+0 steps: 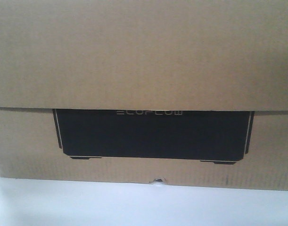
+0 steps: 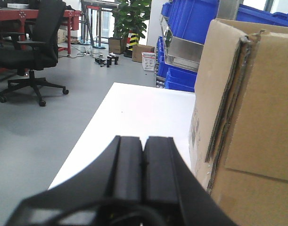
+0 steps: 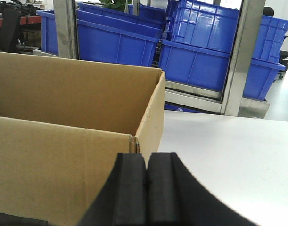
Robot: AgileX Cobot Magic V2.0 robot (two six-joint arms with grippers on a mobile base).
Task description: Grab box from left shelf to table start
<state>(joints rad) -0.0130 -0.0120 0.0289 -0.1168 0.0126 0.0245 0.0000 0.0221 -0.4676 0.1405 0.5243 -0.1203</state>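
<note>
The brown cardboard box (image 1: 144, 56) with its black ECOFLOW print fills the front view and rests on the white table (image 1: 134, 205). In the left wrist view the box (image 2: 257, 117) stands just right of my left gripper (image 2: 144, 141), which is shut with nothing between its pads. In the right wrist view my right gripper (image 3: 146, 157) is shut and empty at the near right corner of the open-topped box (image 3: 63, 117). Bare table (image 3: 228, 155) lies to its right. The metal shelf (image 3: 193, 96) stands behind the table.
Blue plastic bins (image 3: 205, 52) fill the shelf beyond the table's far edge, between silver uprights (image 3: 240, 56). Left of the table (image 2: 139, 113) is grey floor with a black office chair (image 2: 33, 52). A potted plant (image 2: 132, 16) and small cartons stand far back.
</note>
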